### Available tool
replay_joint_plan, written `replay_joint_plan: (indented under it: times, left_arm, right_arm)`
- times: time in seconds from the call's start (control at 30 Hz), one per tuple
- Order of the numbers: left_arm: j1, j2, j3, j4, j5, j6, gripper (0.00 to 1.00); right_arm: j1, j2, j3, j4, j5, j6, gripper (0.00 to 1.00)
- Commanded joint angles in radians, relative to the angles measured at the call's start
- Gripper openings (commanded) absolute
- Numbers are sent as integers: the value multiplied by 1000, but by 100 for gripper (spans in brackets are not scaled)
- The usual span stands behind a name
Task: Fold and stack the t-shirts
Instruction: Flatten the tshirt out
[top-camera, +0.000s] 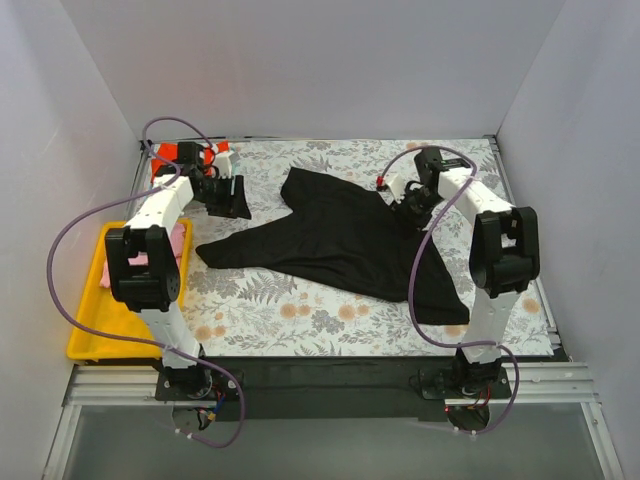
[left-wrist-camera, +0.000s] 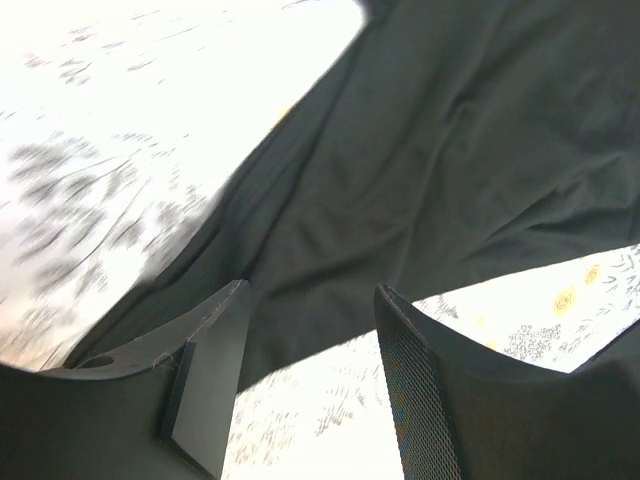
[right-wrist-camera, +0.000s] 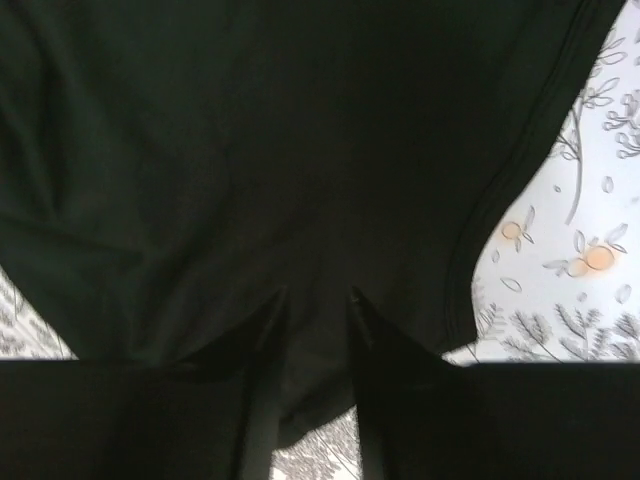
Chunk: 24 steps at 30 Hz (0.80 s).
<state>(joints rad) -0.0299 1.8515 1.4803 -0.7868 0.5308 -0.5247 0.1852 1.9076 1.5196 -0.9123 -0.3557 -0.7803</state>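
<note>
The large black t-shirt (top-camera: 345, 235) lies spread and rumpled on the middle of the table; it also fills the left wrist view (left-wrist-camera: 430, 170) and the right wrist view (right-wrist-camera: 250, 150). My left gripper (top-camera: 228, 197) is open and empty, just off the shirt's left point, its jaws (left-wrist-camera: 312, 300) apart over bare table cloth at the shirt's hem. My right gripper (top-camera: 408, 205) is over the shirt's right edge, its jaws (right-wrist-camera: 315, 300) a little apart with black cloth showing between them. A red-orange t-shirt (top-camera: 185, 155) lies at the back left. A pink t-shirt (top-camera: 180, 240) lies in the tray. The teal one is out of view.
The yellow tray (top-camera: 95, 320) sits at the left edge of the table. The grey-and-orange floral table cloth (top-camera: 300, 310) covers the table. White walls close in the back and both sides. Purple cables loop from both arms.
</note>
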Motion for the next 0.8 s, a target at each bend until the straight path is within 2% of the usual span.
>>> replay_joint_plan:
  times: [0.0,0.03,0.1,0.27,0.5,0.63,0.67,0.73,0.77]
  left_arm:
    - [73,-107,-21,-37,17,17,52]
    - [80,-113,-25,-42,15,23,52]
    - [99,-129,-41,-40,11,38,52]
    - [117,-133,-46,-39,8,40,52]
    - [120,-141,-37,-46,12,51,52]
    - [119,-144,-38,-61,29,69,52]
    - [120,-143,-41,-65,34,72,52]
    - [120,-133,-43,-75,55,78,52]
    - [119,-130,-44,-78,61,83,52]
  right_arm:
    - [25,39,54,52,109,82,25]
    - [30,47,44,55,130,81,13]
    - [49,62,-7,62,190,72,1]
    - [108,50,-166,69,316,21,1]
    - [192,-85,-446,3,351,-69,1]
    - [339,-302,-558,-192,191,-194,1]
    - [379,-330,-526,-295,75,-214,1]
    - [453,-376,-443,-368,-55,-232,1]
    - [454,-371,-312,-391,-134,-223,1]
